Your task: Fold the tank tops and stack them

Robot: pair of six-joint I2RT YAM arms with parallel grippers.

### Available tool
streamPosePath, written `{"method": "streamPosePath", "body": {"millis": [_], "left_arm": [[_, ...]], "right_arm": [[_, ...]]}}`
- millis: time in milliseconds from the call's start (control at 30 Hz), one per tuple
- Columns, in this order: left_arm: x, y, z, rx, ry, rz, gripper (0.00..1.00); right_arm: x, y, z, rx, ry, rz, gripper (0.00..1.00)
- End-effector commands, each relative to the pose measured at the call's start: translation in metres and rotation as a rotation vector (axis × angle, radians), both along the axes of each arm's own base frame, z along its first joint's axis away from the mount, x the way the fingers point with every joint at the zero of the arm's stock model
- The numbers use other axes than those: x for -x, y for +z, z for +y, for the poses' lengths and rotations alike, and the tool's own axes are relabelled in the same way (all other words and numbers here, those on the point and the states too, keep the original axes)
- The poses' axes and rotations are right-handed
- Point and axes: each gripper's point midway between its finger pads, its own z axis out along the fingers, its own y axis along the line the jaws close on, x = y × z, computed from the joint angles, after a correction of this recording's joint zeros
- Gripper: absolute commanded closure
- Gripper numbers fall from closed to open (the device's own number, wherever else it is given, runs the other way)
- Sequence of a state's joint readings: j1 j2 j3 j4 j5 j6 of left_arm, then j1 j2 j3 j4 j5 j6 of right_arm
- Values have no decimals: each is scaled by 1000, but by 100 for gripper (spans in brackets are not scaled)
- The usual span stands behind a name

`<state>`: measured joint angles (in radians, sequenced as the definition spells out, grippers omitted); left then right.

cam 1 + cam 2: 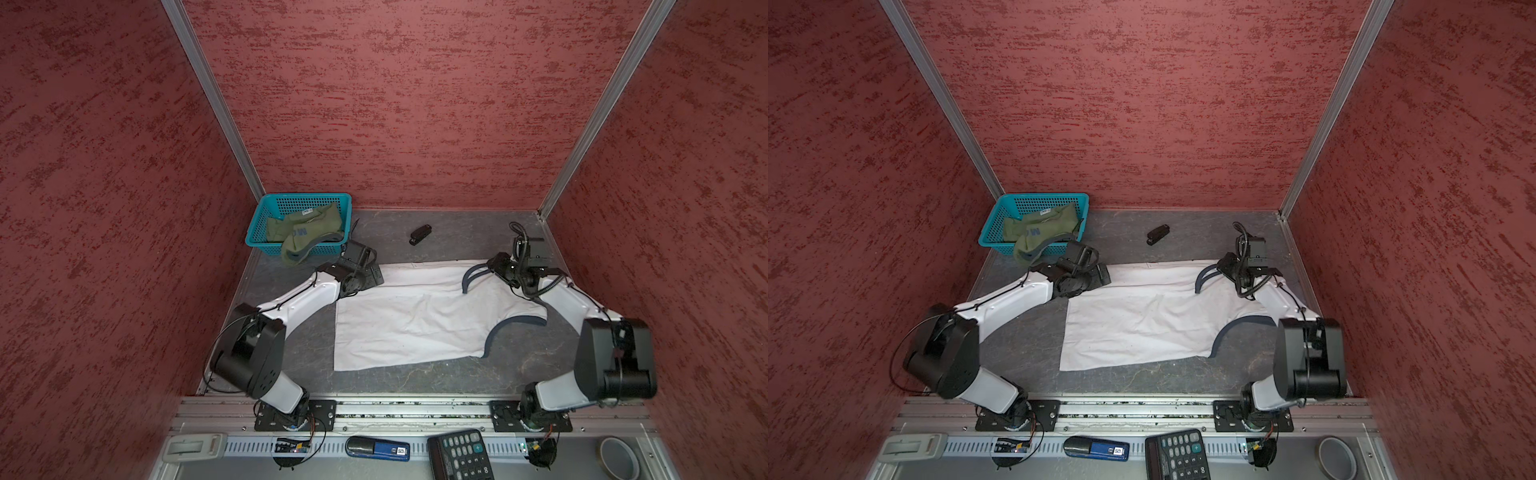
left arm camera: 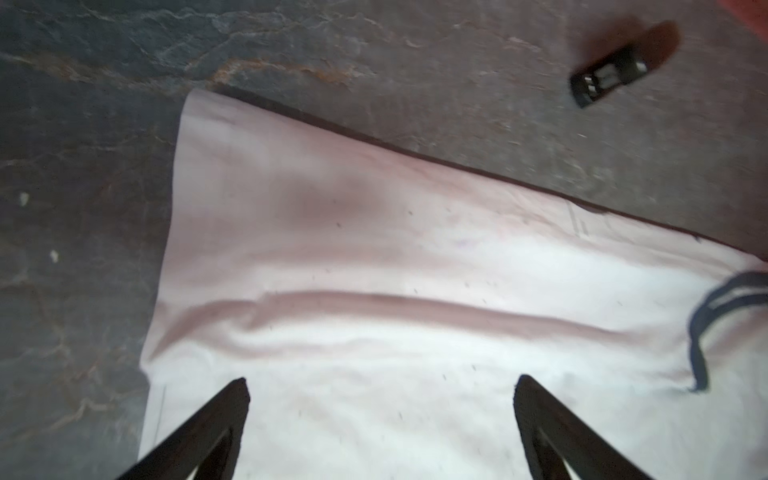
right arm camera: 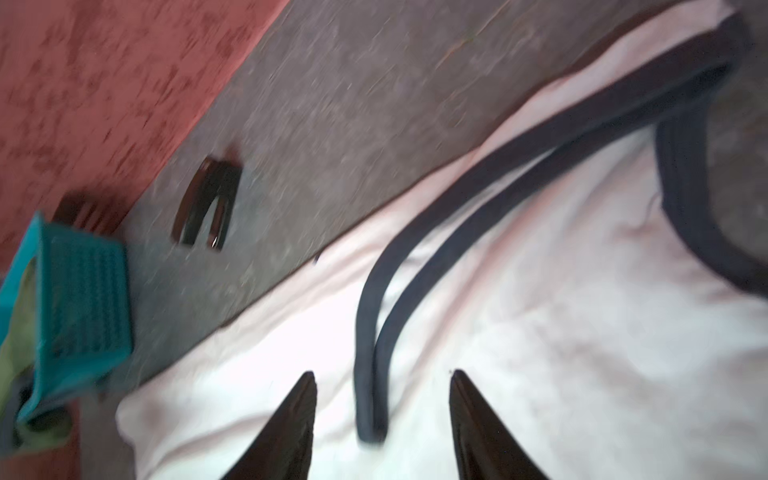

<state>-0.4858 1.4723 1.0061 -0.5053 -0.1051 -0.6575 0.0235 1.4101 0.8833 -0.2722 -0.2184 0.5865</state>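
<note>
1. Calculator (image 1: 459, 455) is lying nearest
2. White tank top (image 1: 415, 320) is lying flat on the table (image 1: 415, 380)
3. Olive tank top (image 1: 305, 232) is hanging out of the teal basket (image 1: 258, 220), far left
4. Left jaws are standing released, wide apart, over white cloth
5. Right jaws are standing released, a dark strap (image 3: 370, 332) lying between them

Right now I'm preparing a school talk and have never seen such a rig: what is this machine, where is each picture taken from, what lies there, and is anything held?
Two white-and-black robot arms stand at the near edge of a grey table, each ending in a pincer. The two wide pictures look down from overhead; the two close ones come from cameras on the wrists. A white tank top lies spread on the table; an olive tank top hangs out of a teal basket, with a black stapler nearby. The left gripper and right gripper hover over the white top, jaws apart, holding nothing.
</note>
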Motion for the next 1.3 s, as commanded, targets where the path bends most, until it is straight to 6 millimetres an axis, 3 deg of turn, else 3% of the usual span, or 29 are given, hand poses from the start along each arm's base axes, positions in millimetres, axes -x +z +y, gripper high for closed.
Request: {"method": "streamPosePath", "body": {"millis": [0, 200, 300, 467, 600, 800, 1267], "left_arm": [[62, -8, 27, -74, 8, 106, 1], [158, -26, 59, -61, 67, 254, 4], [196, -35, 66, -24, 115, 323, 7], [230, -52, 69, 8, 170, 372, 15], [238, -69, 66, 13, 172, 387, 19], [235, -84, 55, 32, 171, 368, 28], [219, -108, 56, 34, 210, 320, 59]], "right_arm": [[69, -24, 21, 44, 82, 142, 47], [168, -50, 43, 21, 128, 301, 48], [198, -52, 66, -28, 144, 347, 49], [233, -72, 59, -51, 50, 430, 52], [241, -74, 48, -75, -33, 406, 55], [245, -86, 38, -75, -102, 401, 57], [238, -109, 43, -82, -97, 399, 68]]}}
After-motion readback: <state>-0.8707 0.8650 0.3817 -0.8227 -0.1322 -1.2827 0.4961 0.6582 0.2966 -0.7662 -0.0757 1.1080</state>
